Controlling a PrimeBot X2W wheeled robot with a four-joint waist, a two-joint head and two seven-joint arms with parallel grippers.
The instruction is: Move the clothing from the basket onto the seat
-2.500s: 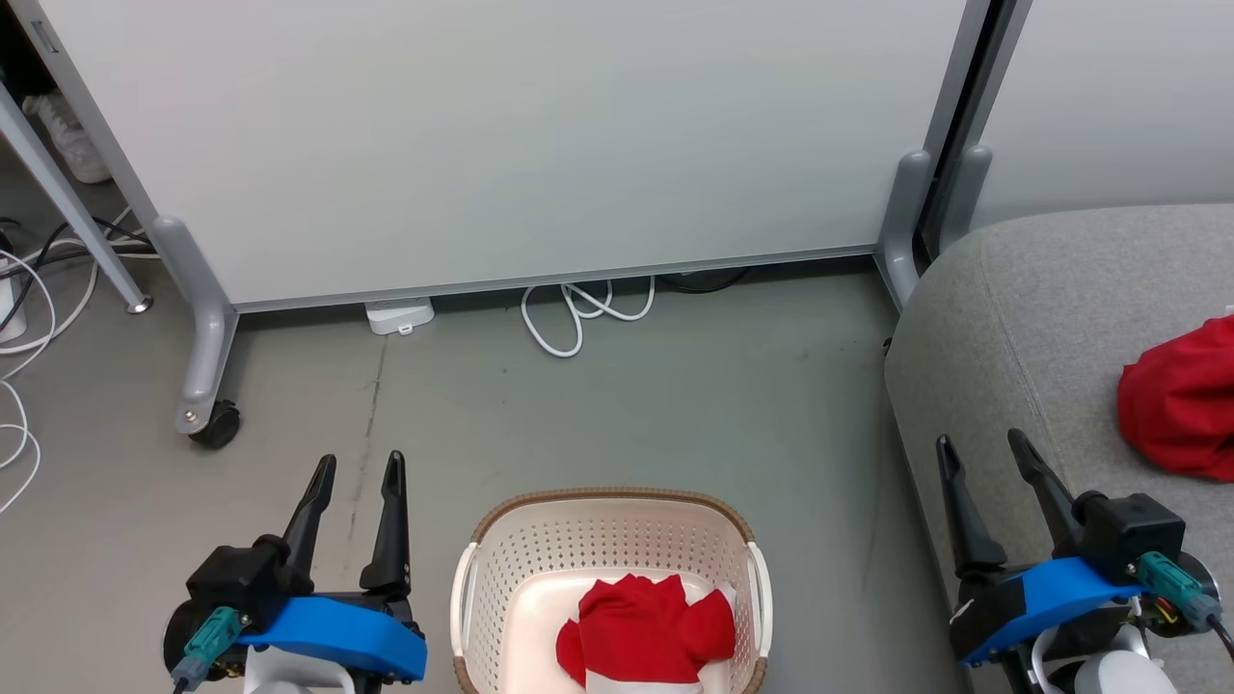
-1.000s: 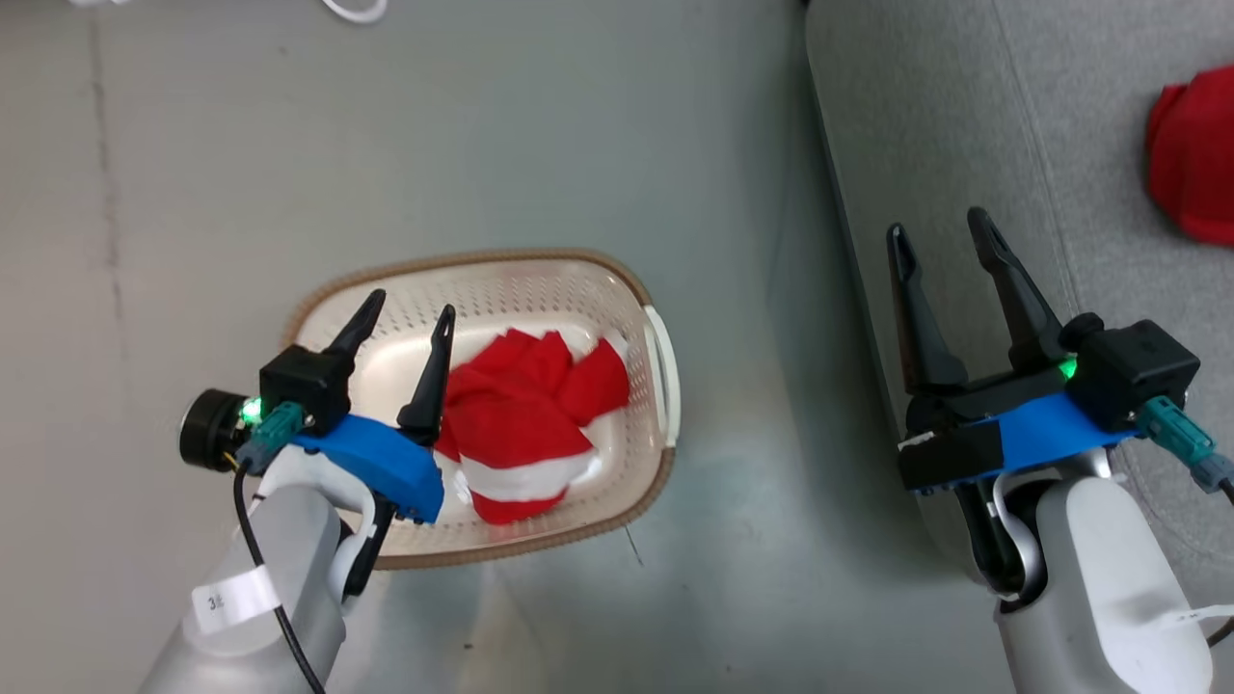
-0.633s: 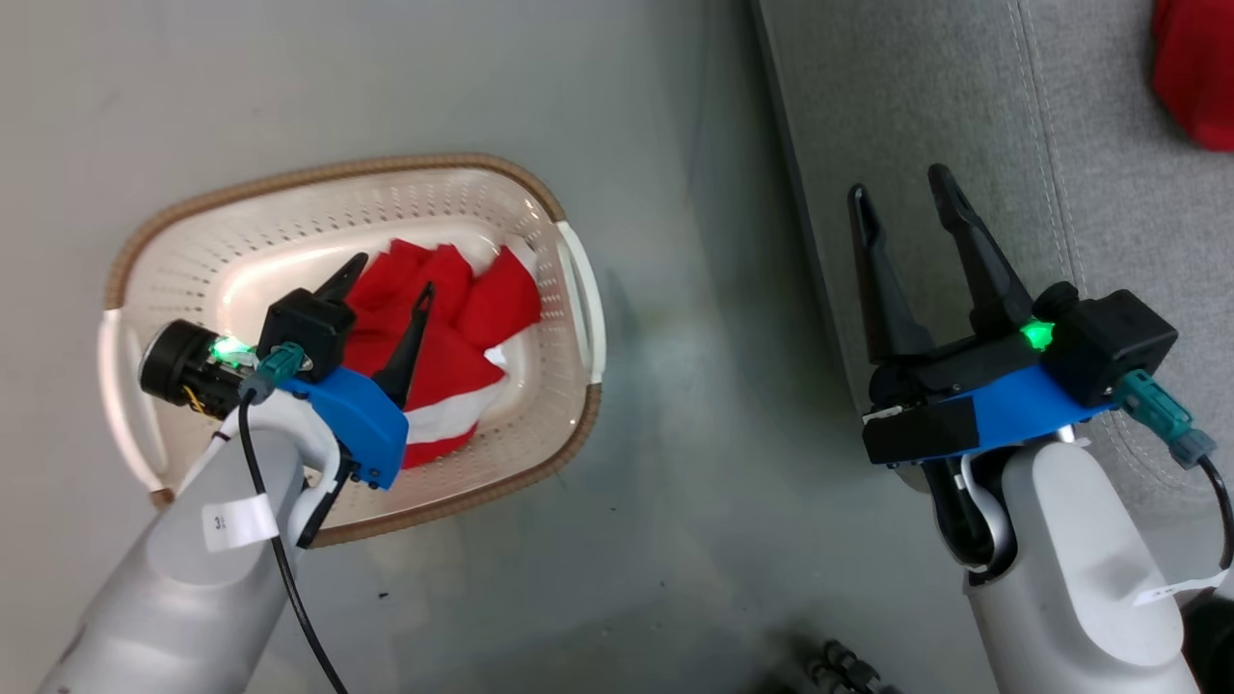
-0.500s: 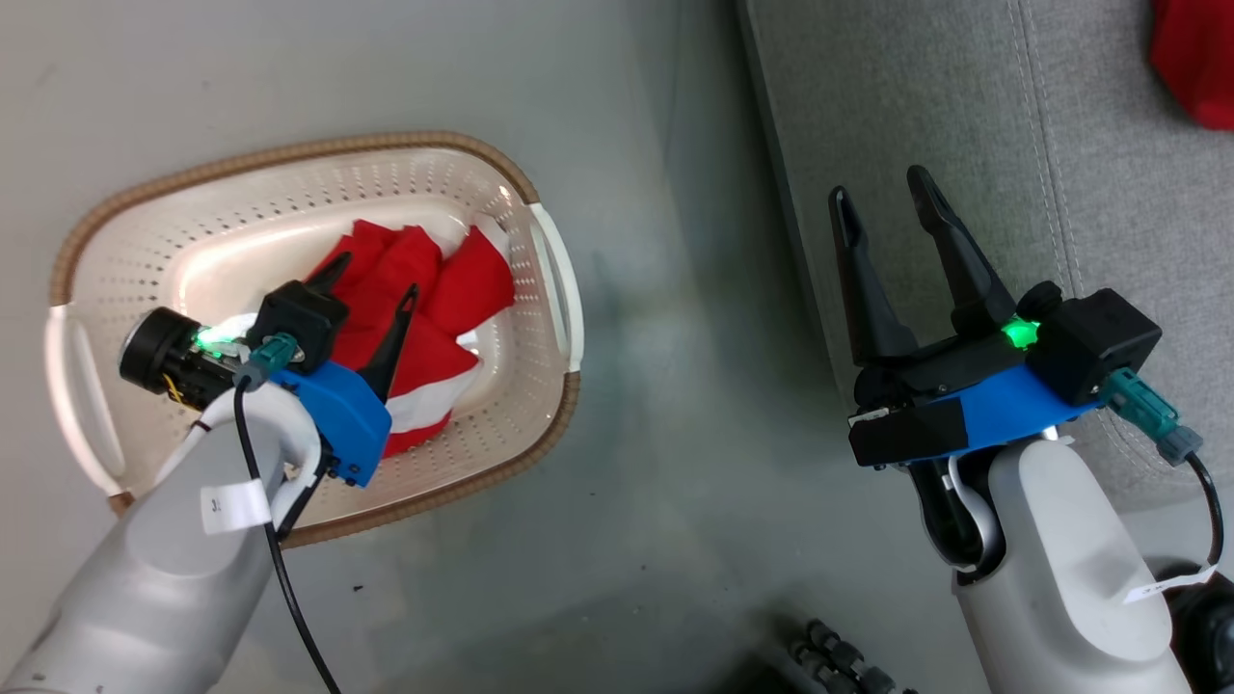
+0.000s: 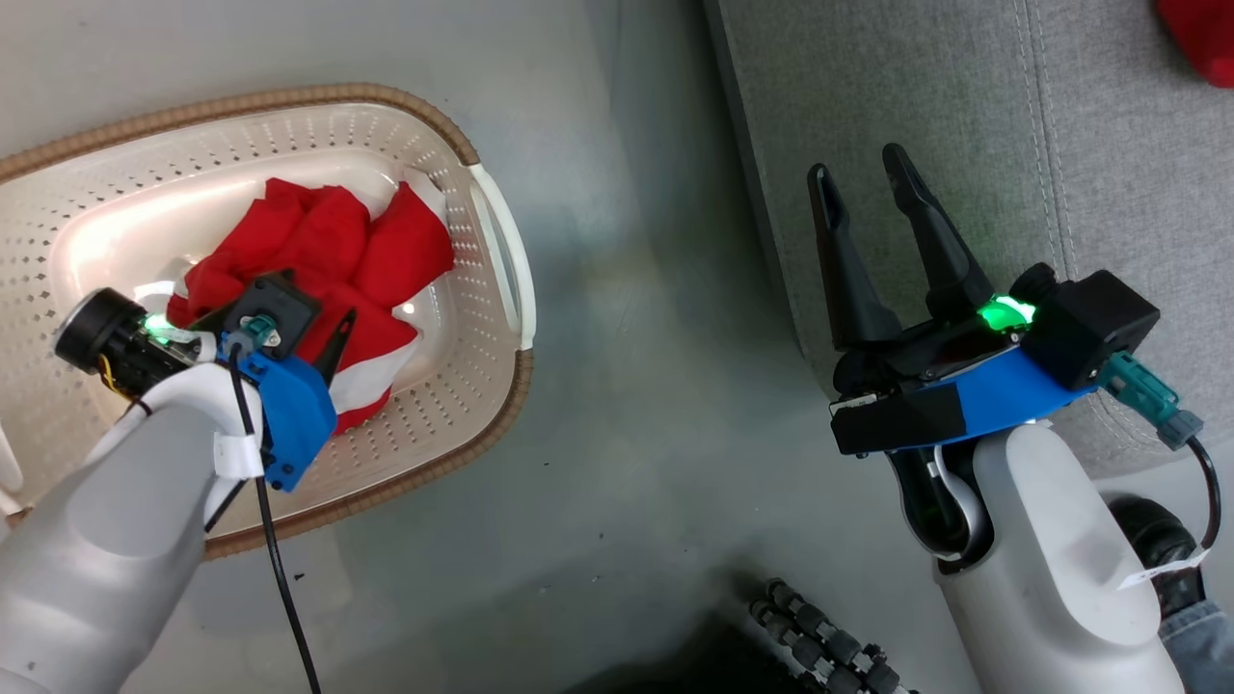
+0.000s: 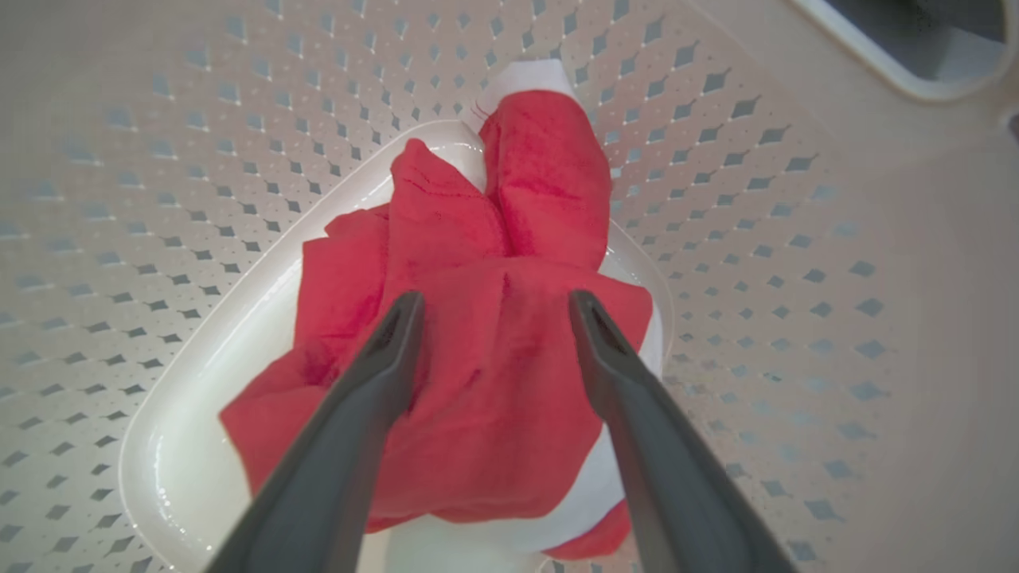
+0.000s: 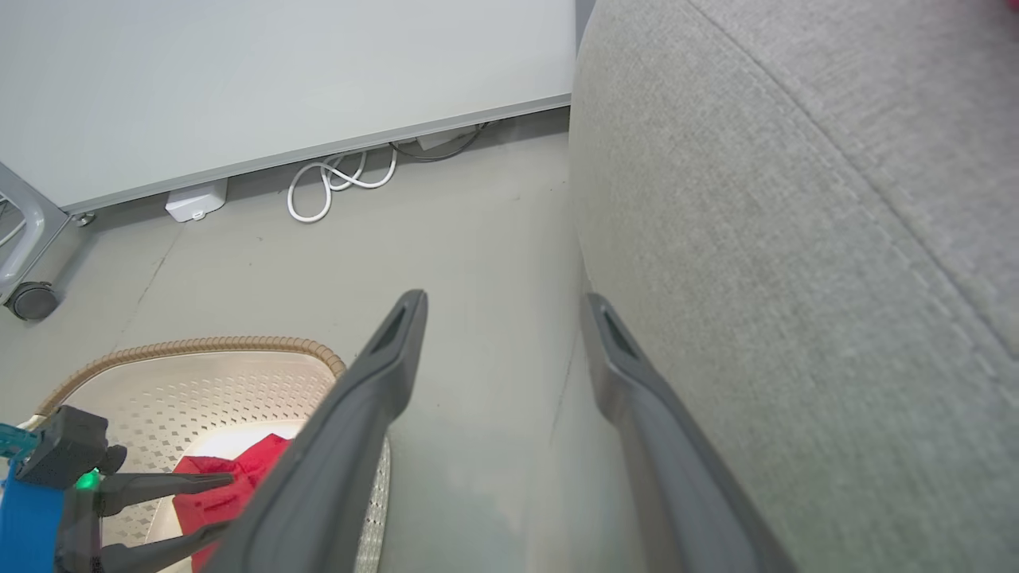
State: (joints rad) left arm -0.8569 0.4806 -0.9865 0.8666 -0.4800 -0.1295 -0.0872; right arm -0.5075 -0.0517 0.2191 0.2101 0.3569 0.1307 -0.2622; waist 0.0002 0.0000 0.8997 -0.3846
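Note:
A crumpled red garment with a white stripe (image 5: 318, 251) (image 6: 493, 342) lies on the floor of the cream basket (image 5: 386, 96) (image 6: 756, 199). My left gripper (image 5: 308, 323) (image 6: 495, 298) reaches down into the basket, open, its two fingers straddling the middle of the red fabric with their tips still above its surface. My right gripper (image 5: 856, 162) (image 7: 505, 297) hangs open and holds nothing, by the front edge of the grey sofa (image 5: 964, 96) (image 7: 796, 239). A second red garment (image 5: 1200, 24) lies on the sofa at the top right corner, mostly cut off.
Bare grey floor (image 5: 627, 337) separates basket and sofa. In the right wrist view a pale panel wall (image 7: 239, 79) stands behind, with a coiled white cable (image 7: 334, 179), a small white box (image 7: 195, 200) and a caster (image 7: 32, 301) at its foot. A black ribbed part (image 5: 819, 636) lies near me.
The head camera has tipped down and shifted, so the whole picture slid. My left gripper has dropped from left of the basket to above the red garment, still open. The right gripper stays open.

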